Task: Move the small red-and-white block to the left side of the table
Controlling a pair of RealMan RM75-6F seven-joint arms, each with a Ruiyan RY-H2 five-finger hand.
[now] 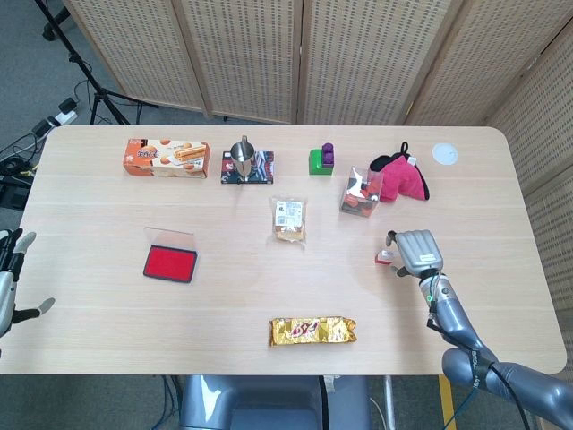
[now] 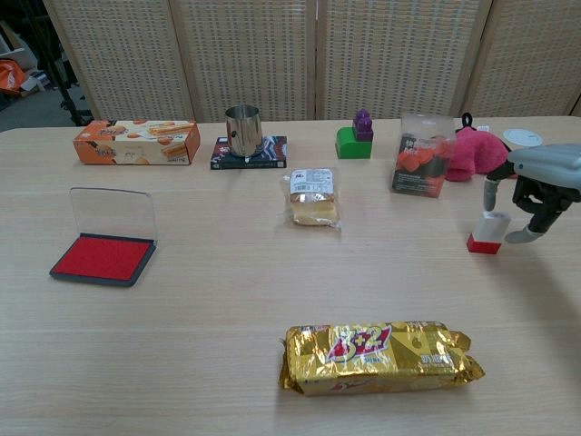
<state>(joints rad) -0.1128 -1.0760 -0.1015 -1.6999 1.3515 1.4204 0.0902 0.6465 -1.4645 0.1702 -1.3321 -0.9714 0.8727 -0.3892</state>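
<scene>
The small red-and-white block [image 2: 487, 231] stands upright on the surface [image 2: 227, 300] at its right side, between the spread fingers [image 2: 491, 189] of the right hand [image 2: 543, 182] (contact unclear). The left hand [image 1: 11, 269] hangs open. Farther back, a clear box [image 2: 421, 166] holds red pieces.

A red ink pad [image 2: 102, 257] lies open left, a gold snack pack [image 2: 377, 356] nearest, a biscuit box [image 2: 137, 142] far left.

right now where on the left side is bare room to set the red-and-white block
Bare tabletop lies left of the red ink pad, toward the left robot hand, and in front of the pad, left of the gold snack pack. The far row from the orange biscuit box rightward is crowded.
</scene>
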